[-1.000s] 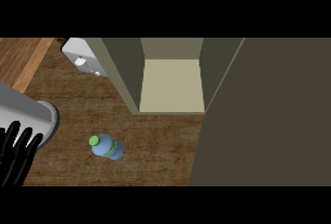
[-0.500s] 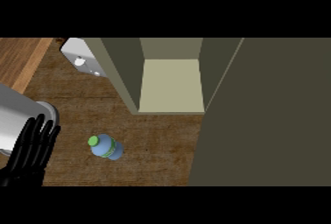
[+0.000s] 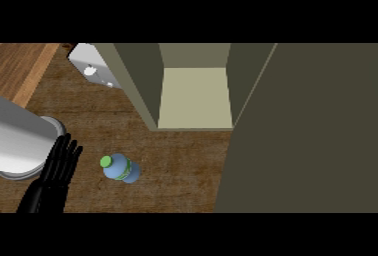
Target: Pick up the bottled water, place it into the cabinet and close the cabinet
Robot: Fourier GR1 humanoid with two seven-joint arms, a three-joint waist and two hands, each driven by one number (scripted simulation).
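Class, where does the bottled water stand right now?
The bottled water stands on the wooden counter at lower left, just right of the left hand, before the open cabinet.

Left hand (image 3: 55, 167): black, slim fingers. Forearm (image 3: 18, 137): black, reaching in from the bottom edge.

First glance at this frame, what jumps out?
The open cabinet fills the top middle, its pale shelf bare, with its door spanning the right side. Below on the counter stands the bottled water, green cap up, and the left hand reaches beside it, fingers straight.
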